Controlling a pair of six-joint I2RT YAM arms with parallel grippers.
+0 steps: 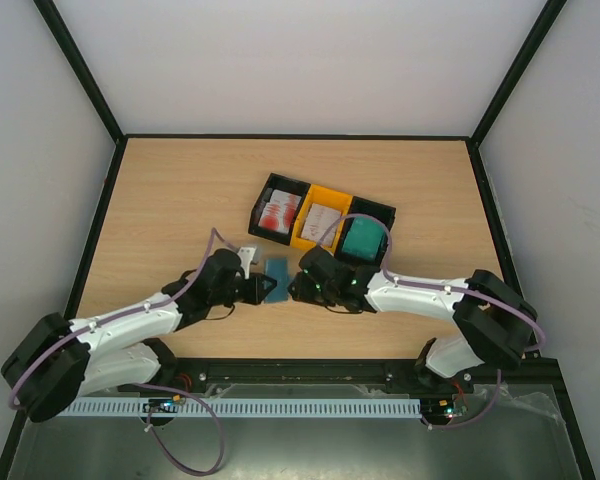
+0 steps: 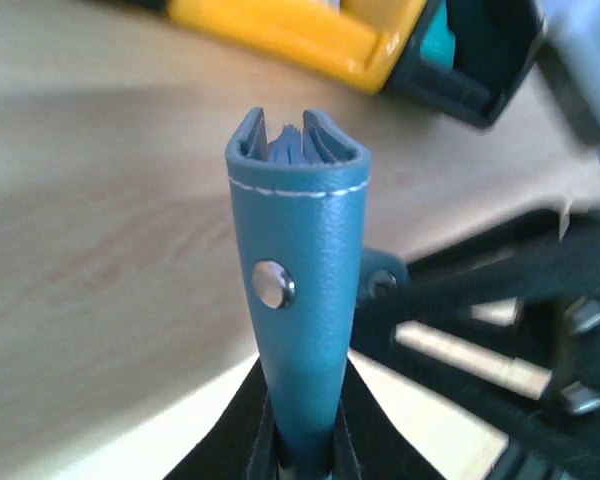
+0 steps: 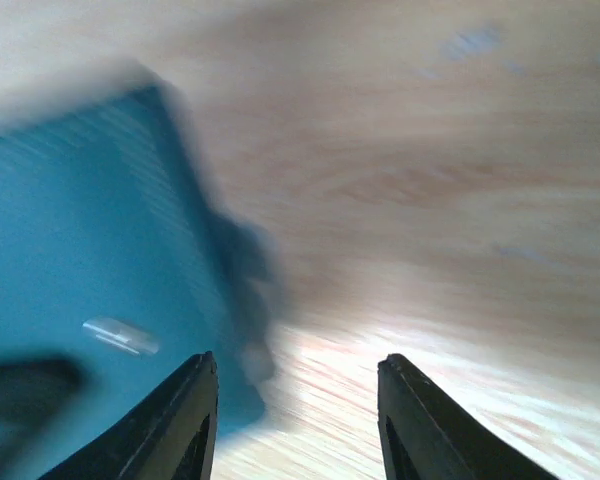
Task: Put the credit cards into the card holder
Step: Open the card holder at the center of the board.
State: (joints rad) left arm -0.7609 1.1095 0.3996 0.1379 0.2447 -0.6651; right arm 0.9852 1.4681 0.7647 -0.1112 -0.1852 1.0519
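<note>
My left gripper [image 1: 257,289] clamps the blue card holder [image 2: 298,260] between the arms, my right gripper [image 3: 298,420] hangs open and empty beside it, and the credit cards [image 1: 280,213] seemingly all lie in their bins [image 1: 384,212], none loaded yet

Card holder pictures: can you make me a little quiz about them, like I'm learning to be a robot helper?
1. True or false: the left jaws are shut on the blue card holder.
2. Pick one: in the top view, the green-teal cards lie in A) the yellow bin, B) the black bin at the right end of the row, C) the black bin at the left end.
3. Fill the gap: the right jaws stand ____ with nothing between them.

Key: 1 true; 2 B; 3 open.
</note>
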